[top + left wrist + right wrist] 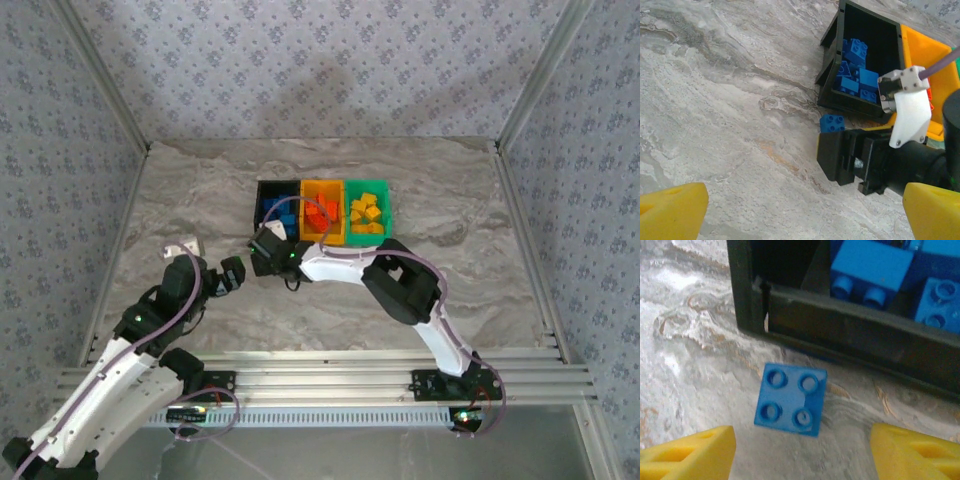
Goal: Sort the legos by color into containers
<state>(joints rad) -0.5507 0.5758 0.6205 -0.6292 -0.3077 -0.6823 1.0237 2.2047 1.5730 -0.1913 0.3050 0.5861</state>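
Three joined bins stand mid-table: a black bin [260,203] with blue legos, a yellow-orange bin [322,184] with red-orange legos, and a green bin [389,212] with yellow legos. One loose blue brick [790,399] lies studs-up on the table just outside the black bin's wall [850,335]. It also shows in the left wrist view [832,123]. My right gripper [802,455] hangs open just short of this brick, its yellow fingers [690,455] wide of it on either side. My left gripper [802,215] is open over bare table, facing the right gripper's black body [865,160].
A small white bracket sits on my left arm's wrist. Metal frame posts and rails border the marble table [470,200] on both sides. The right arm's links stretch across the middle of the table in front of the bins.
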